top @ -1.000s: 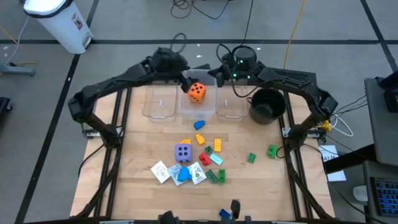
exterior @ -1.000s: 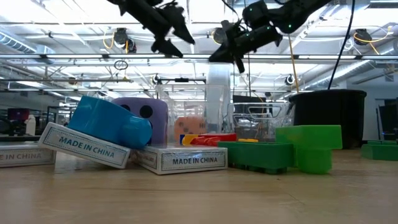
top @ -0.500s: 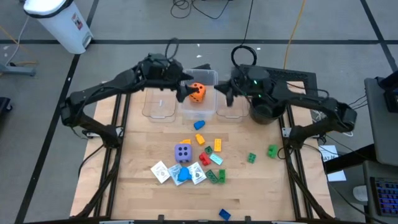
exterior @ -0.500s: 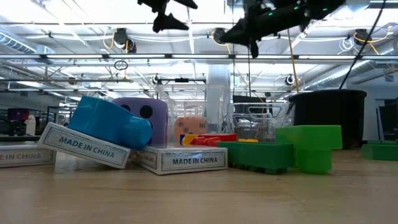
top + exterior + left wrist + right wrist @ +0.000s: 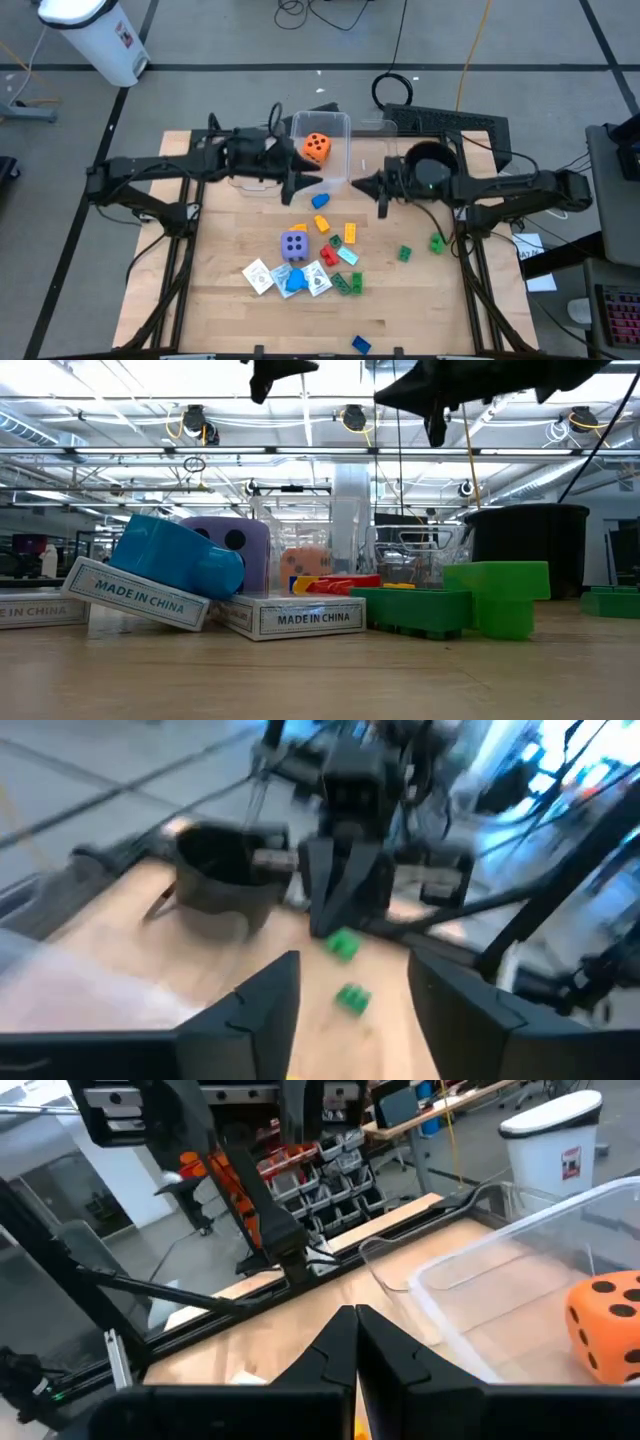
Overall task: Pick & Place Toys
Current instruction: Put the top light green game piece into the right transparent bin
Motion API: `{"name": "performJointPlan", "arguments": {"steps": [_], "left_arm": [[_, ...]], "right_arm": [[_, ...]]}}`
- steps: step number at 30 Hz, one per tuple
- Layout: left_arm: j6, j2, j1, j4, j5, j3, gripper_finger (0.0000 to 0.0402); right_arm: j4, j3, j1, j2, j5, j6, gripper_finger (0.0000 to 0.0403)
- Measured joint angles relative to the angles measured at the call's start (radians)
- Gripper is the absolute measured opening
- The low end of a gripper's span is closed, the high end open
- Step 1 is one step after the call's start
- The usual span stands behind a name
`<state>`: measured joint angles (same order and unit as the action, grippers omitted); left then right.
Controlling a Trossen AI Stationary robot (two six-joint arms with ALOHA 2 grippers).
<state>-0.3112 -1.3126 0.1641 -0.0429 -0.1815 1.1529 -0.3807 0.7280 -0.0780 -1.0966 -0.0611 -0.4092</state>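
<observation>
An orange die [image 5: 316, 147] lies in the middle clear bin [image 5: 338, 122] at the table's far side. The other toys lie loose on the table's middle: a purple die [image 5: 293, 244], white cards [image 5: 258, 275], and blue [image 5: 320, 200], yellow [image 5: 351, 233], red and green [image 5: 404, 254] bricks. My left gripper [image 5: 305, 185] hovers open just near of the bins, pointing right, nothing between its fingers [image 5: 270, 1005]. My right gripper [image 5: 358, 186] faces it, shut and empty, beside the black pot [image 5: 430, 165].
Clear bins stand either side of the middle one, the right bin [image 5: 372, 165] next to the pot. A blue brick [image 5: 361, 345] lies at the near edge. A green brick [image 5: 438, 241] sits near the right edge. Bare wood lies left and right of the toy pile.
Both grippers have drawn back from above the bins toward the table's near side and now face each other over the wood just near of the bins. The orange die has stayed in the middle bin.
</observation>
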Motion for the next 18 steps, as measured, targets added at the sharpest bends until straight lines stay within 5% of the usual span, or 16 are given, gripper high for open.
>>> {"name": "performJointPlan", "arguments": {"steps": [4, 9, 18], "left_arm": [[-0.054, 0.07, -0.06, 0.135, 0.01, -0.106, 0.0163], [-0.117, 0.136, -0.169, 0.217, 0.169, -0.203, 0.0147], [-0.164, 0.139, -0.435, 0.277, 0.611, -0.229, 0.0145]], "right_arm": [[0.011, 0.0, 0.106, 0.0, -0.077, 0.028, 0.0], [0.132, 0.013, 0.205, 0.014, -0.098, 0.059, 0.0], [0.919, 0.268, 0.355, 0.012, -0.115, 0.025, 0.0]]}}
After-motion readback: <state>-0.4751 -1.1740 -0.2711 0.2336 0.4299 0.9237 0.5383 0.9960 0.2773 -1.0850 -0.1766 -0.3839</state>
